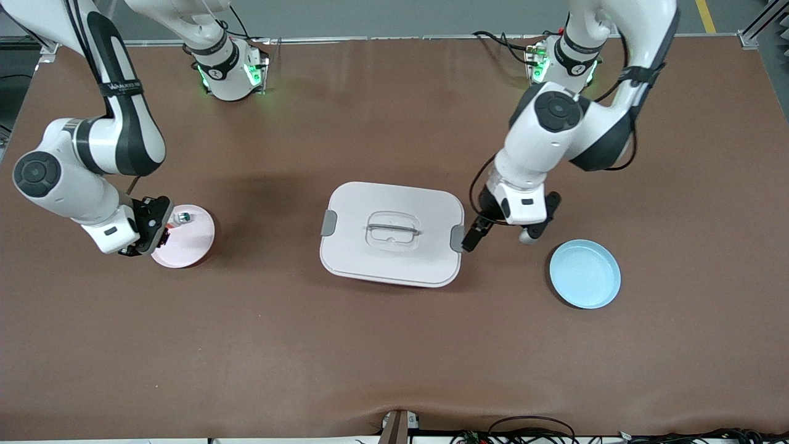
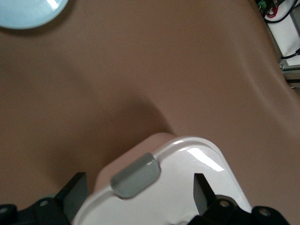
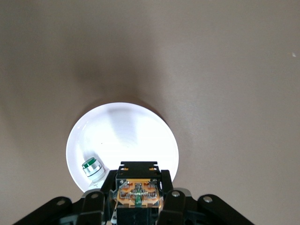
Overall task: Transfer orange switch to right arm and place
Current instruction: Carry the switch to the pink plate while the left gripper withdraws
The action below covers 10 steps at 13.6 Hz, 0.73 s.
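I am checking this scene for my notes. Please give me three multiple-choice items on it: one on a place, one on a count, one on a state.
1. Over what does the right gripper hold the switch?
A. the pink plate
B. the blue plate
C. the box lid

2. How many plates are on the table?
A. one
B. two
C. three

3. How are the left gripper's fingers?
A. shut on the switch
B. shut on a plate
C. open, holding nothing

Key:
1 A: in the front view the right gripper is at the rim of the pink plate, where a small green-capped part also lies.
2 B: only the pink plate and the blue plate show.
3 C: in the left wrist view the left gripper has its fingers apart over the edge of the box lid, near a grey latch.
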Motion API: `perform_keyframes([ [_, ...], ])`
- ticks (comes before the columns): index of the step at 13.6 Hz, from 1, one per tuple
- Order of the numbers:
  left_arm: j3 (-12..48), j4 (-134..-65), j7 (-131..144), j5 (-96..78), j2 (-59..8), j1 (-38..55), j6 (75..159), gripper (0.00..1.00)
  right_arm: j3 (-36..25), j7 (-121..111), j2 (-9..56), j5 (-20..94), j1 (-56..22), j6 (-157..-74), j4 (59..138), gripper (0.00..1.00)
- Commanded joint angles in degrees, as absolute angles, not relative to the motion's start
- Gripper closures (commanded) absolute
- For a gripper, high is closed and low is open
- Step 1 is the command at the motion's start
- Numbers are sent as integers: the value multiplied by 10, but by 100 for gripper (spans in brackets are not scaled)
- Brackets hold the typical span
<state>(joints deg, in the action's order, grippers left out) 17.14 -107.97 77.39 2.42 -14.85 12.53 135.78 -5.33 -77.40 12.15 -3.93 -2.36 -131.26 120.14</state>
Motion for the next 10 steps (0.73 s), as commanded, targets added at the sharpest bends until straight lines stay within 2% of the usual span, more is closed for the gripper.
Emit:
perform_keyframes([
  [1,178,-1098,625,30,-102,82,1282,0,-44,-794,102,-54,-11,-1357,1249,100],
  [7,178,-1100,209,29,-43,-12,1152,0,-44,-868,140,-64,0,-1417,1260,100],
  [10,178,-1097,135,18,-18,-48,1146,0,-43,-869,158,-63,8,-1469,1282,100],
])
